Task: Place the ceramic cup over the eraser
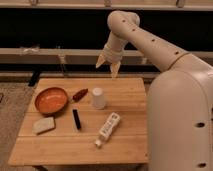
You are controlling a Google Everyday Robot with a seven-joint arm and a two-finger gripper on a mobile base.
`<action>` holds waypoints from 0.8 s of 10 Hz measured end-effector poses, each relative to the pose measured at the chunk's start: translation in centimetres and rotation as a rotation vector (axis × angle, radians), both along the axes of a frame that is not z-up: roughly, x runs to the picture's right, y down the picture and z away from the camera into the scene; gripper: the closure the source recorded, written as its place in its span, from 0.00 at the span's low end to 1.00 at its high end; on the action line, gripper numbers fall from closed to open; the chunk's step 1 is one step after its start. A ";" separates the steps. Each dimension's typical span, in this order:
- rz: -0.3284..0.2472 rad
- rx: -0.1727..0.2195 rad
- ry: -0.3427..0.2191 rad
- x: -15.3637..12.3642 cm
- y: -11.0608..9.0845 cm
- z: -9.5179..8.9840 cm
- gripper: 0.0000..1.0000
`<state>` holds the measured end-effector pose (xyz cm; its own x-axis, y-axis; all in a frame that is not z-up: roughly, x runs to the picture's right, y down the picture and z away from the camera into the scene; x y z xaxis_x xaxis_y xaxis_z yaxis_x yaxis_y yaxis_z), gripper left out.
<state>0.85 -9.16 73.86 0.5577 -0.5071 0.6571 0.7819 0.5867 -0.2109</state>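
The ceramic cup (98,98) is small, plain and white, and stands on the wooden table (125,140) near its middle. The eraser (76,119) is a slim black bar lying on the table to the front left of the cup, apart from it. My gripper (108,66) hangs in the air above the table's far edge, behind and a little right of the cup. Its two pale fingers (115,69) point down, spread apart, with nothing between them.
An orange bowl (50,100) sits at the left, with a small dark red oblong thing (79,94) beside it. A pale beige block (43,125) lies front left. A white labelled bottle (108,128) lies on its side right of the eraser. My big white body (180,120) fills the right.
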 end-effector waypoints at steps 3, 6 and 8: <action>0.000 0.000 0.000 0.0 0.0 0.0 0.33; -0.010 0.007 0.007 0.0 0.1 0.1 0.33; -0.061 0.016 0.004 -2.0 1.2 1.1 0.33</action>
